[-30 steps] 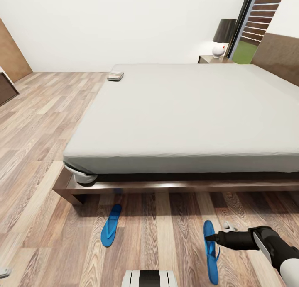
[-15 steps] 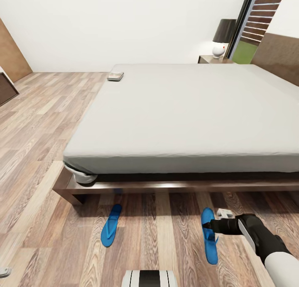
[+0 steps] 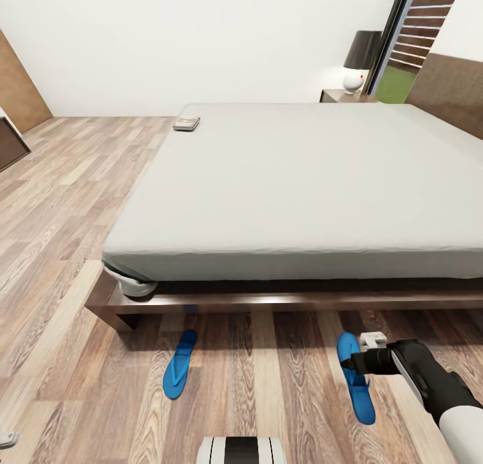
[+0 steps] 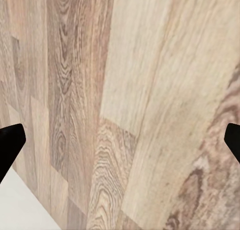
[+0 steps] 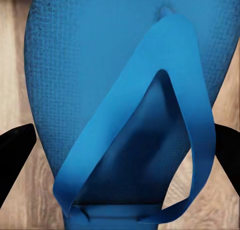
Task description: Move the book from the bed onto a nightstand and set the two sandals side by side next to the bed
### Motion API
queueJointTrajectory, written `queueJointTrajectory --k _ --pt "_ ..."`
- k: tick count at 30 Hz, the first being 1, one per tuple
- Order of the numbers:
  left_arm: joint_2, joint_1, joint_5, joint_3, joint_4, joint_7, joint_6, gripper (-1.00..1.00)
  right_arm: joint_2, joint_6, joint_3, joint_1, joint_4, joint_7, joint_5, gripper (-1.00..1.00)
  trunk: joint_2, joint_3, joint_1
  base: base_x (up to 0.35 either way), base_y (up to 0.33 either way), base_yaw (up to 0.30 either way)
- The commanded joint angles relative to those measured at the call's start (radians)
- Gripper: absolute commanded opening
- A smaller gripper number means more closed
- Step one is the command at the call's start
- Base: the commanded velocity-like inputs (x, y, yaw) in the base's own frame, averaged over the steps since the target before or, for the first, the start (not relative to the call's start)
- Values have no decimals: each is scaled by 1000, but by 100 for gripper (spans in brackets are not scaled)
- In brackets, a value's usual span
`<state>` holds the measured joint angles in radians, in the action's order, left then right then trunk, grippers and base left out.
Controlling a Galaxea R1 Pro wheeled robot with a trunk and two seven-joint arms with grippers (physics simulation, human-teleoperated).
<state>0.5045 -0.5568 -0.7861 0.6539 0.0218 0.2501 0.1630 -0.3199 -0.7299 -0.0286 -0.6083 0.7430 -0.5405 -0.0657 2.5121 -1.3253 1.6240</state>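
The bed (image 3: 302,182) fills the frame's centre; the book (image 3: 186,123) lies at its upper-left corner. On the floor (image 3: 60,357) at lower right, my right jaws (image 3: 350,365) straddle one sandal (image 3: 355,377) across its width, its long axis running toward the bed. The other sandal (image 3: 180,363) lies well apart, lower left. My left jaws (image 4: 120,140) hang spread over bare floor.
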Motion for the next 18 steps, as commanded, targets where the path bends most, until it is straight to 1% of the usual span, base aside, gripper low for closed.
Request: queueJointTrajectory --k 1,5,6,7,10,15,18 --pt "1 0 -7 9 2 4 6 100 -2 -1 -3 0 2 -7 -9 -100 0 -1 0 0 0 0" --pt "1 0 -7 9 1 5 6 100 -3 0 -9 1 2 -7 -16 -100 0 -1 0 0 0 0" --pt "1 0 -7 9 1 5 6 100 -2 0 -13 1 2 -8 -30 -100 0 -1 0 0 0 0" --pt "1 0 -7 9 1 5 6 100 -2 0 -15 1 2 -8 -34 -100 0 -1 0 0 0 0" --pt "1 0 -7 10 1 5 5 100 -1 -1 -19 1 1 -6 -47 -100 0 -1 0 0 0 0" --pt "0 0 -7 11 1 5 -5 100 -1 -1 -22 1 1 1 -55 -100 0 -1 0 0 0 0" --pt "0 0 -6 11 1 5 -7 100 1 0 -23 1 2 6 -73 -100 0 -1 0 0 0 0"
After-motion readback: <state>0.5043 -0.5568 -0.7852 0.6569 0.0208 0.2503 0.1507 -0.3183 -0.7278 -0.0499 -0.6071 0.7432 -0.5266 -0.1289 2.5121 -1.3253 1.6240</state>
